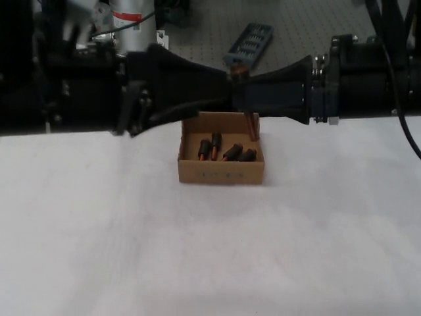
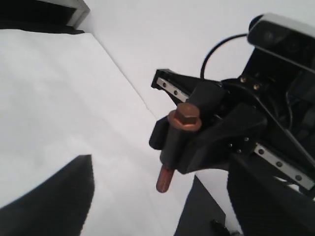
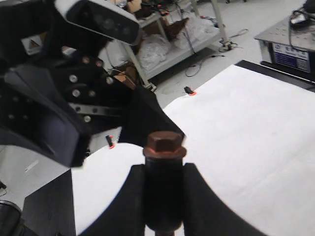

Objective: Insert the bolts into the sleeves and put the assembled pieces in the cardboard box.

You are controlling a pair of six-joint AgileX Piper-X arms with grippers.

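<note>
Cardboard box (image 1: 220, 172) sat open-topped on the white cloth (image 1: 197, 257), mid-bench, directly below where the two arms met. Inside lay assembled pieces (image 1: 205, 149), four as far as could be counted: dark sleeves with copper bolts through them. They lay loose on the floor of the box at differing angles, the two on the right touching or nearly so.

Right gripper (image 3: 165, 196) was clenched on a dark sleeve (image 2: 172, 147), one finger either side. A copper bolt (image 2: 184, 117) stood in that sleeve, its hex head seated on the upper end and its shank tip poking out below. The piece was held in the air, roughly upright. From the high view the shank hung over the far right corner of the box, not inside it.

Left gripper (image 1: 221, 92) was released, its fingers well apart and holding nothing, just beside the right gripper's held piece.

Writing: faint dark print on the front wall of the box, not legible. A blue-and-white label (image 3: 290, 51) was on a grey cabinet beyond the bench, its text too small to read.
</note>
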